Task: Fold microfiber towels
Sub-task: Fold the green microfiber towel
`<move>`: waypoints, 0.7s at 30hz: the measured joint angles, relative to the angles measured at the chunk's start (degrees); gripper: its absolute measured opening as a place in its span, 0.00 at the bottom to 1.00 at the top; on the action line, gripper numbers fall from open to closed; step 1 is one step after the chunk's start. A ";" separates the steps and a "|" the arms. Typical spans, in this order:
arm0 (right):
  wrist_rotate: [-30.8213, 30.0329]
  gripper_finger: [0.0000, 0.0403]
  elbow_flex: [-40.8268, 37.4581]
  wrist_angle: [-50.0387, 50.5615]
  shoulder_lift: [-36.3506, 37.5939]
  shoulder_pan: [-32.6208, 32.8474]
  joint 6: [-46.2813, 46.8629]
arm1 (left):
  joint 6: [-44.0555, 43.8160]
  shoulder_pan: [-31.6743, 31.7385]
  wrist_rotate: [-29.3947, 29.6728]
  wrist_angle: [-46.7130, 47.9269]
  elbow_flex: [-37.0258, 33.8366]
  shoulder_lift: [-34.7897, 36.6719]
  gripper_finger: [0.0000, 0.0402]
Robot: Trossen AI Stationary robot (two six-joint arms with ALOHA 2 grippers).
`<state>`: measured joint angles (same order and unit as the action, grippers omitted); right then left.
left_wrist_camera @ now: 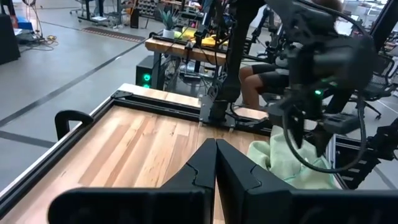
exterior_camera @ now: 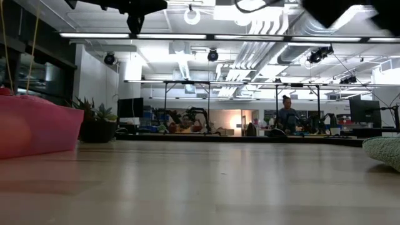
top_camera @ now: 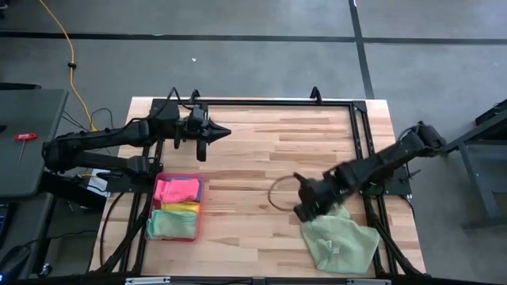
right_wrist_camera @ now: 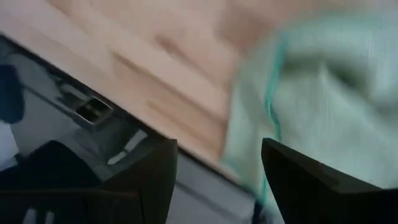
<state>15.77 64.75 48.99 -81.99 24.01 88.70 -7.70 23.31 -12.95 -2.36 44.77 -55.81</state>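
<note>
Pale green towel (top_camera: 342, 242) crumpled at table's near right corner, right gripper (top_camera: 306, 207) fingers spread just above its edge, left gripper (top_camera: 218, 132) fingers pressed together

Left gripper (top_camera: 224, 132) jaws closed; right gripper (top_camera: 305, 198) jaws apart.

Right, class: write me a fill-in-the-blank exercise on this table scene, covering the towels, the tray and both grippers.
1. The loose pale green microfiber towel lies on the wooden table near the ____ gripper.
2. That gripper's fingers are ____.
3. The left gripper is ____ and holds nothing.
4. The translucent pink rectangular tray holds ____ folded towels.

Missing words: right; open; shut; three
</note>
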 joint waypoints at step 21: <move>9.19 0.56 0.00 -6.29 -17.09 16.75 25.00 | -0.24 0.02 0.13 -0.50 0.00 0.00 0.00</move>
<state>24.97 64.75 42.70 -99.08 40.76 113.70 -7.94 23.33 -12.82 -2.86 44.77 -55.81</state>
